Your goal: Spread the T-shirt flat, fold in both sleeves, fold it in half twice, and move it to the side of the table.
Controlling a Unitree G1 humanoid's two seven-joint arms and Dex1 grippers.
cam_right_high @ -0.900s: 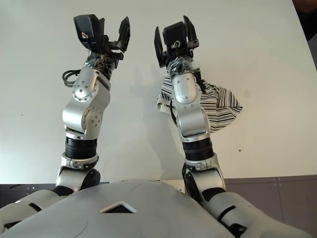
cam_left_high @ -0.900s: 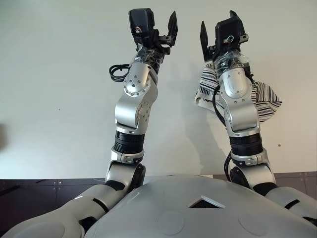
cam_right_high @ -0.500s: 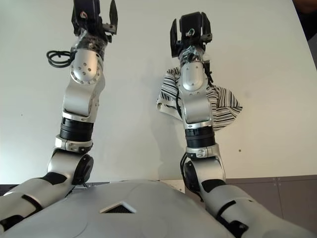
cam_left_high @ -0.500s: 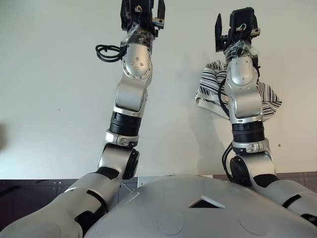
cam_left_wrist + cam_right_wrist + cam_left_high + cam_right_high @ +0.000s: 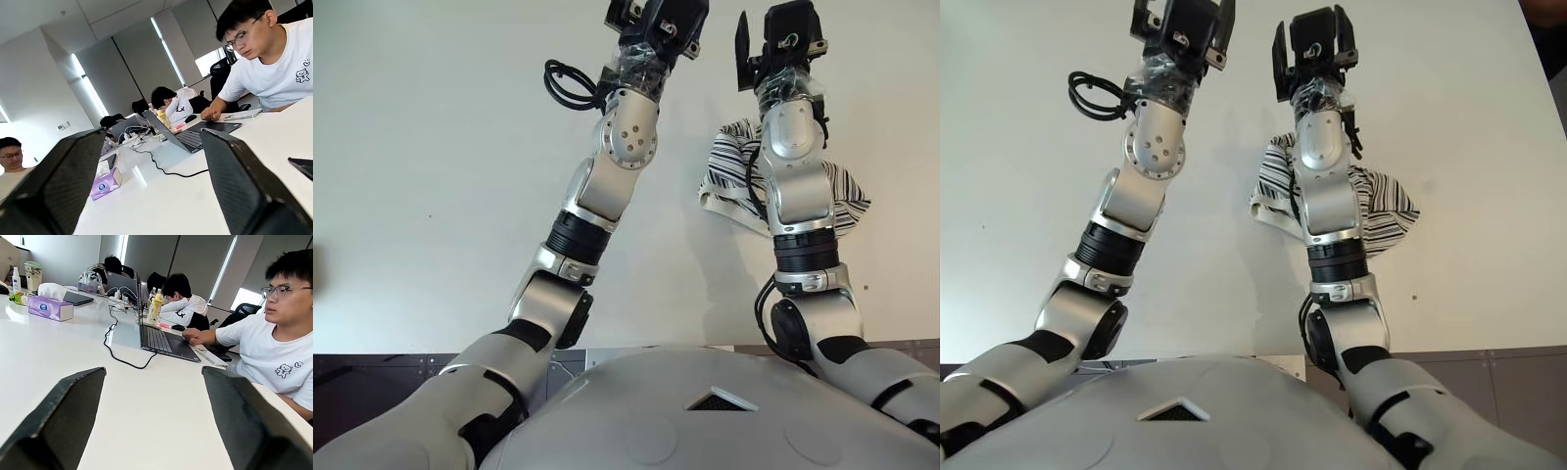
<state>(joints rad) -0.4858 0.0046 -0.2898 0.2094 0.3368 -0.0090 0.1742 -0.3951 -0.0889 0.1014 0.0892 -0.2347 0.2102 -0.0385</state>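
Observation:
The T-shirt [image 5: 847,201], white with dark stripes, lies crumpled on the white table [image 5: 431,147] right of centre, partly hidden behind my right forearm. Both arms are stretched out over the table, held above the cloth and touching nothing. My right gripper [image 5: 1312,44] is just beyond the T-shirt's far side, open and empty. My left gripper [image 5: 1183,20] is close beside it on the left, also open and empty. In the wrist views each gripper's dark fingers [image 5: 54,186] [image 5: 249,421] stand wide apart, with nothing between them.
The table's near edge [image 5: 411,351] runs just in front of me, and bare tabletop lies left of the T-shirt. Farther off, the wrist views show a laptop [image 5: 161,340], a cable [image 5: 122,357], a tissue box [image 5: 49,308] and a phone [image 5: 303,166].
Both arms have stretched farther out over the table. My left gripper then swung right, ending close to the right gripper. The T-shirt has stayed in place.

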